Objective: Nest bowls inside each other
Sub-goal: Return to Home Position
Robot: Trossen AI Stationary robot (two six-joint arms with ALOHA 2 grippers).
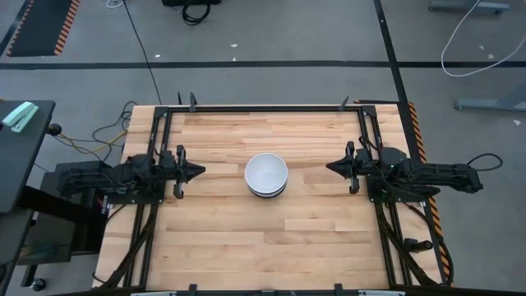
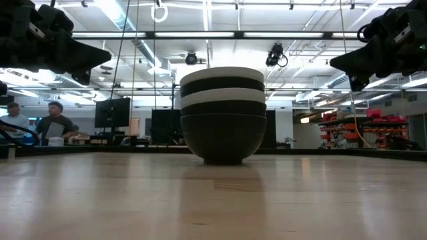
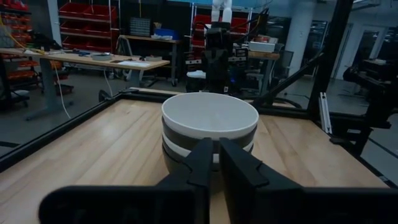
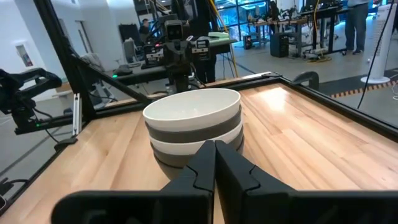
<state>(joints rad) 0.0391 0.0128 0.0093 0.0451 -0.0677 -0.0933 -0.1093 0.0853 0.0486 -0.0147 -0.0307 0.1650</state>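
Bowls (image 1: 266,174): all nested in one stack at ctr of counter (image 1: 246,247). Order per low view, top to base: white, black, white, black, black. Stack sits upright.

Left tool (image 1: 200,171): near left edge, raised above the surface, fingers pressed together, well apart from bowls.

Right tool (image 1: 329,167): near right edge, also raised, fingers pressed together, well apart from bowls.

Only obstacle on table (image 1: 271,238): stack of bowls (image 1: 266,175) at ctr. Bare wood all round it, front & back. Either side, left gripper (image 1: 200,171) & right gripper (image 1: 330,167) hang raised, well apart from stack, fingers pressed together. Black frame rails (image 1: 263,108) line edges.
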